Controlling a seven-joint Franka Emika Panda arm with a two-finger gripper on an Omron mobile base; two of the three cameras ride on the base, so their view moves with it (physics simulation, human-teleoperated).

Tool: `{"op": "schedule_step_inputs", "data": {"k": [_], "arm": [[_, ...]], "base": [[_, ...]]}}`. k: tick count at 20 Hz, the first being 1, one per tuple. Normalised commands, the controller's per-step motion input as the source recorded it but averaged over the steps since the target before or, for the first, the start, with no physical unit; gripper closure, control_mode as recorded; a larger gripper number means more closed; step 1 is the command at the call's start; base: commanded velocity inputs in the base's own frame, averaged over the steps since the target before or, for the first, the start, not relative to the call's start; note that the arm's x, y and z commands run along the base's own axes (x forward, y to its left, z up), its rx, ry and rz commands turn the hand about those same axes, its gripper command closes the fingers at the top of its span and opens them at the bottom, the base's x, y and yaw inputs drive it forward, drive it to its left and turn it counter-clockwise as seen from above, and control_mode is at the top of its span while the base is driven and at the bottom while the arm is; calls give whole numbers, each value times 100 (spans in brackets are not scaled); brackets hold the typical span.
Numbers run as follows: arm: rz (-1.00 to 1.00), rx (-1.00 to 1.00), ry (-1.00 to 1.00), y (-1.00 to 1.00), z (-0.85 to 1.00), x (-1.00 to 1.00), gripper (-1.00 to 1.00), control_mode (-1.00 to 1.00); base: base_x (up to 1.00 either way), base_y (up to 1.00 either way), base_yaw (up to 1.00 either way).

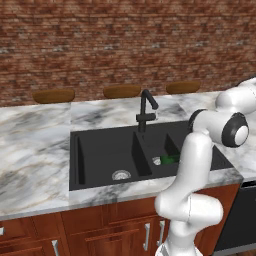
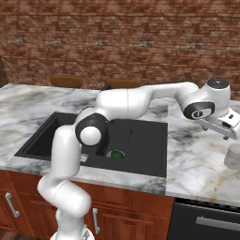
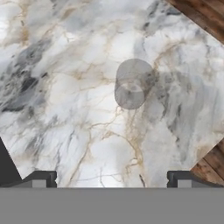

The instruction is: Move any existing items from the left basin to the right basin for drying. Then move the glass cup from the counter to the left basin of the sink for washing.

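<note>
the glass cup (image 3: 132, 84) stands upright on the counter (image 3: 65, 109), beneath your gripper (image 3: 111, 179), whose jaws are spread wide and empty. you should treat it as light, slick and breakable: take it across the wall, below the rim, gently.

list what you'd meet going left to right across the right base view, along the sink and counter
left basin → green item in the right basin → bare marble counter → open hand → glass cup
</note>
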Motion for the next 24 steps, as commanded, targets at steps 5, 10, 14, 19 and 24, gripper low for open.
{"op": "schedule_step_inputs", "data": {"k": [5,10,14,19,24], "arm": [[0,0,0,-3,-17,16,-100,-100],[0,0,0,0,-29,14,-100,-100],[2,0,0,0,-36,1,-100,-100],[1,0,-2,-3,-34,0,-100,-100],[0,-1,-6,-1,-17,0,-100,-100]], "base": [[0,0,0],[0,0,0],[0,0,0],[0,0,0],[0,0,0]]}}
